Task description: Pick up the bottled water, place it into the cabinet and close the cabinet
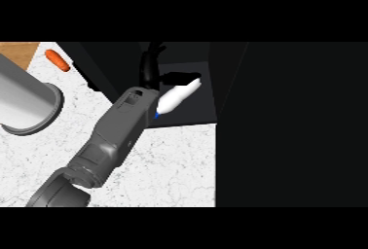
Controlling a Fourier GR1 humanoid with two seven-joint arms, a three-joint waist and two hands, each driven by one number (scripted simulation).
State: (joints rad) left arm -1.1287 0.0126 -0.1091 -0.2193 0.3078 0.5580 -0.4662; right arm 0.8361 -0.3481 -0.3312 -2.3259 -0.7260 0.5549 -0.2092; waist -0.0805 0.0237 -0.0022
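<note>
The bottled water [181, 93] is a white bottle with a blue cap, lying tilted with the cap toward me, inside the dark opening of the cabinet [188, 115]. My left hand [150, 65] reaches into that opening on a grey forearm that comes up from the lower left. Its thumb lies across the bottle's far end and its fingers curl beside it. A broad black surface [287, 126], apparently the cabinet's door or side, fills the right of the view. My right hand does not show.
A large grey cylindrical vessel [25, 104] stands on the white marble counter [173, 165] at the left. An orange elongated item [57, 60] lies beyond it, next to the wooden floor past the counter's edge in the far left corner.
</note>
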